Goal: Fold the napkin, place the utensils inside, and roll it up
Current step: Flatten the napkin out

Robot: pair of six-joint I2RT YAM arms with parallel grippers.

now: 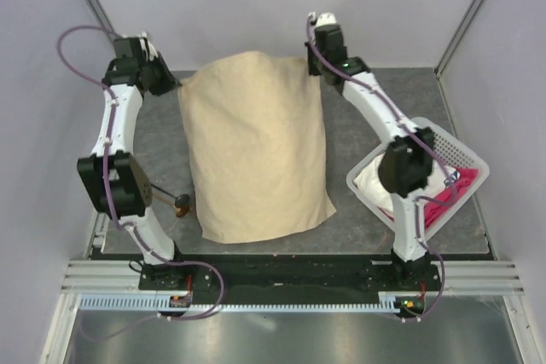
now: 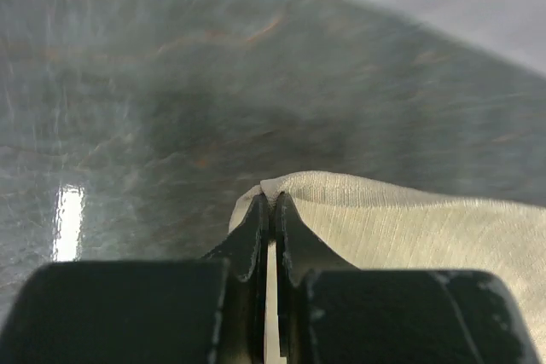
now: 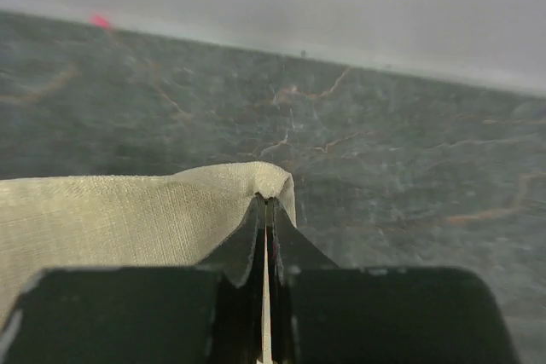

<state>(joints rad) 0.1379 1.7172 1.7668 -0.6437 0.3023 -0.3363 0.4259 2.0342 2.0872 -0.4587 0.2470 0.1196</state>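
Note:
The beige napkin (image 1: 256, 147) hangs stretched between both grippers at the far side of the table, draping down toward the near edge. My left gripper (image 1: 175, 84) is shut on its far left corner, seen in the left wrist view (image 2: 271, 198) with the napkin (image 2: 409, 228) to the right. My right gripper (image 1: 320, 70) is shut on the far right corner, seen in the right wrist view (image 3: 265, 200) with the napkin (image 3: 111, 219) to the left. The utensil (image 1: 175, 203), dark-handled with a brown head, lies by the napkin's near left edge.
A white basket (image 1: 465, 151) at the right holds a white cloth (image 1: 371, 181) and a pink-red cloth (image 1: 444, 202). The grey mat (image 1: 350, 134) covers the table. White walls stand close behind the grippers.

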